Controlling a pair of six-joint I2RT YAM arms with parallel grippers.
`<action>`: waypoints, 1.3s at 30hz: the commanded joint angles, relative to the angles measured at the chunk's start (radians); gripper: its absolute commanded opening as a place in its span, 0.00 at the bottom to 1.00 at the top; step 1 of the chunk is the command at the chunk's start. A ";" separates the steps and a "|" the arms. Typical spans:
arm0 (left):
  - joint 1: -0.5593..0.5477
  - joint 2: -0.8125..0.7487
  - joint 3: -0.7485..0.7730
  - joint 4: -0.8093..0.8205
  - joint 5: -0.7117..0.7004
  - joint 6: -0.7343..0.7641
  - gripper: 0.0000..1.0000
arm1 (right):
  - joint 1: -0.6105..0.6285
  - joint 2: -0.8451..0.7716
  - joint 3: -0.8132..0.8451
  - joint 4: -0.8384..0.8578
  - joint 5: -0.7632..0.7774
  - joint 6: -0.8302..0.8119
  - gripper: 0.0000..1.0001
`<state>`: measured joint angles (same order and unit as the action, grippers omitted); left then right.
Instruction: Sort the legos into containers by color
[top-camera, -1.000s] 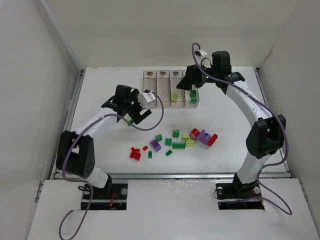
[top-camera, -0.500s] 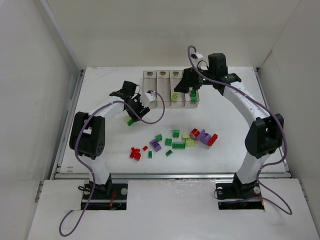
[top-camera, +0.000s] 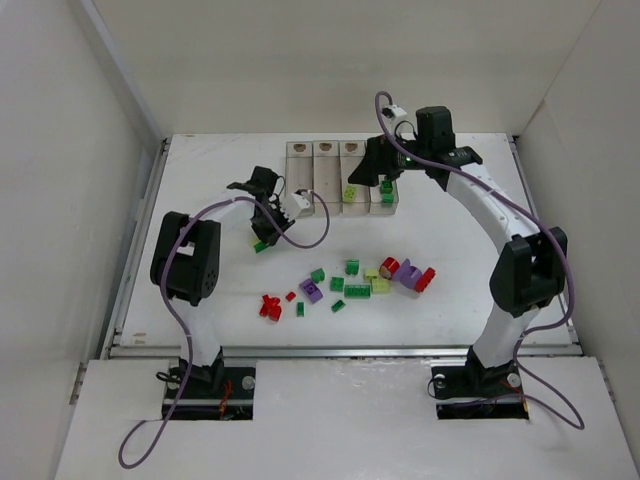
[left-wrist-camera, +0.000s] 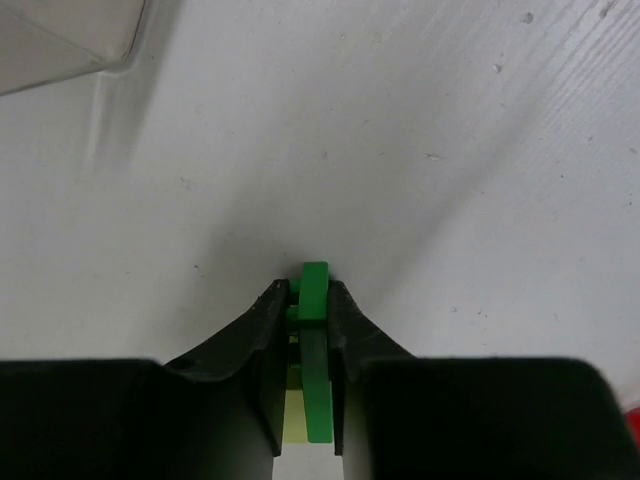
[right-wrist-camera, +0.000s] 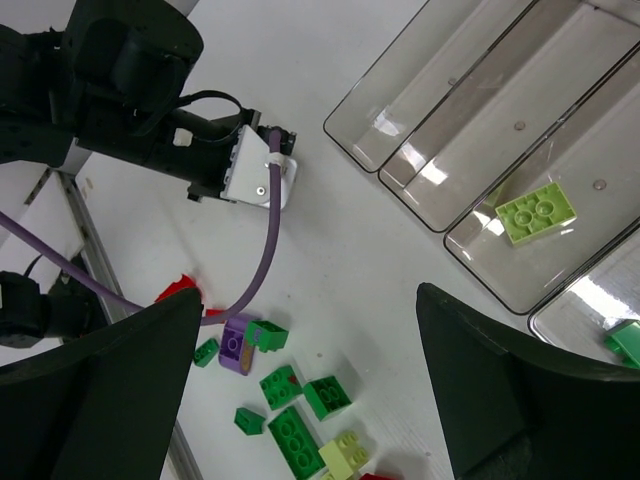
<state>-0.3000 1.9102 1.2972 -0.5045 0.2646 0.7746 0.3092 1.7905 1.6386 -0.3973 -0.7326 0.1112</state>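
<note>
Here, small glossy plastic bricks (top-camera: 350, 285) with studded tops lie scattered in the middle of the desk (top-camera: 450, 240), near four joined bins (right-wrist-camera: 440, 120), narrow and clear with smooth, reflective walls. The left fingers (left-wrist-camera: 262, 325), matte black and tapered, are clamped on a thin green brick (left-wrist-camera: 316, 285), held edge-on close to the white, faintly ribbed surface. The right fingers (right-wrist-camera: 120, 400) stand wide apart and empty above the bins, where a yellow-green plate (right-wrist-camera: 537, 212) lies in one.
</note>
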 joint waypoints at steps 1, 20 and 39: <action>0.002 -0.026 0.037 -0.042 0.016 -0.018 0.08 | 0.005 -0.010 0.004 0.009 0.005 -0.018 0.93; 0.331 -0.243 0.349 0.558 0.461 -1.617 0.00 | 0.131 -0.250 -0.120 0.319 0.225 0.045 0.93; 0.180 -0.201 0.468 0.673 0.487 -1.887 0.00 | 0.412 -0.091 -0.068 0.816 0.653 0.337 0.92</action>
<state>-0.1013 1.7203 1.7176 0.0952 0.7319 -1.0794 0.6811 1.6825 1.5692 0.2882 -0.2337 0.3988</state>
